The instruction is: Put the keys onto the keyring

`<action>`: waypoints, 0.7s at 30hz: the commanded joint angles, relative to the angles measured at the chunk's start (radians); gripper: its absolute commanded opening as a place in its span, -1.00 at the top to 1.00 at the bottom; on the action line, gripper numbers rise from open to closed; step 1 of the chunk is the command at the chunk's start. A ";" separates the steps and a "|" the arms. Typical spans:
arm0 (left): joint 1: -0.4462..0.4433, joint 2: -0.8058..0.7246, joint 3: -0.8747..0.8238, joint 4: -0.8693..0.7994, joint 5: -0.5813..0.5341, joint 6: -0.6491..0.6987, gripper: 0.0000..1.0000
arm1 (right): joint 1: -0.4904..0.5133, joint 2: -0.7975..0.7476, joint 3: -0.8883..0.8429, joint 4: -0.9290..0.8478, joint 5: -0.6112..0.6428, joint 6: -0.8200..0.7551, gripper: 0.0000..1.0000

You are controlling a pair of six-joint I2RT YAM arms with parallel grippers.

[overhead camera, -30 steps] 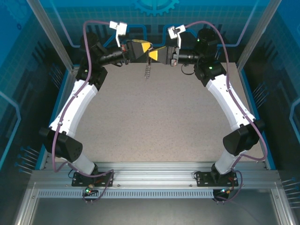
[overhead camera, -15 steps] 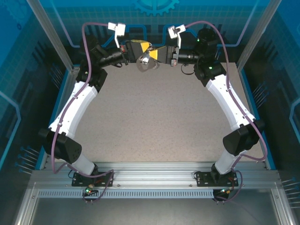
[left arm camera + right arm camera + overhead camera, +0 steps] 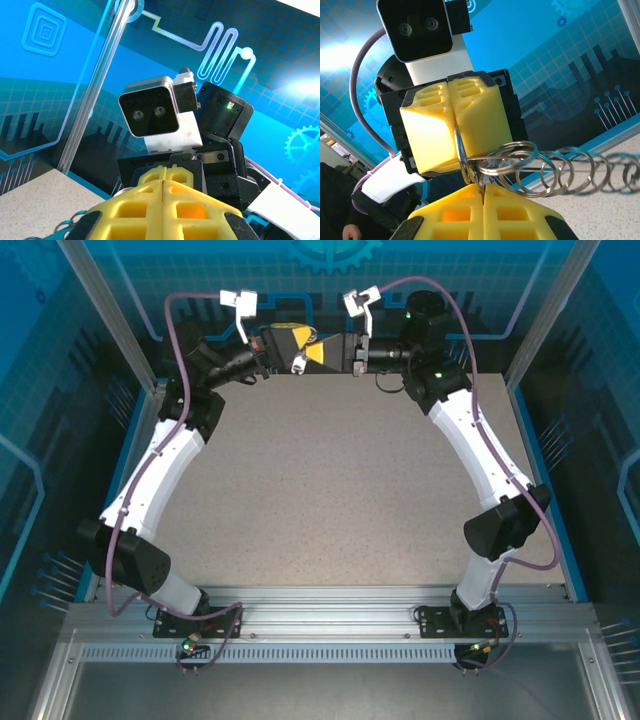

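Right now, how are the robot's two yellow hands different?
The left hand pinches one silver ring that stands on edge in its grip; the right hand seems to pinch where the chain of rings begins. From above, the left hand reaches in from the left, the right hand from the right. Both are yellow, shut, and meet nearly tip to tip.

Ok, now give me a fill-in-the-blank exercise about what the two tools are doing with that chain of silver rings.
1. In the right wrist view, the left tool has its yellow fingers ___ on one ring of the chain of silvery rings.
2. From there the chain trails toward the ___ edge of that view.
3. In the top view, the left tool and the right tool face each other at the ___ edge of the table.
Missing words: shut; right; far.
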 commanded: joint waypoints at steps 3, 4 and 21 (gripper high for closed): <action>-0.010 -0.023 -0.021 0.059 -0.039 -0.021 1.00 | -0.011 -0.045 -0.071 -0.018 0.014 -0.012 0.56; -0.010 -0.022 -0.025 0.061 -0.045 -0.024 1.00 | -0.025 -0.063 -0.096 0.005 0.018 0.002 0.44; -0.012 -0.025 -0.095 0.201 -0.129 -0.136 1.00 | -0.116 -0.184 -0.109 0.104 0.230 0.097 0.27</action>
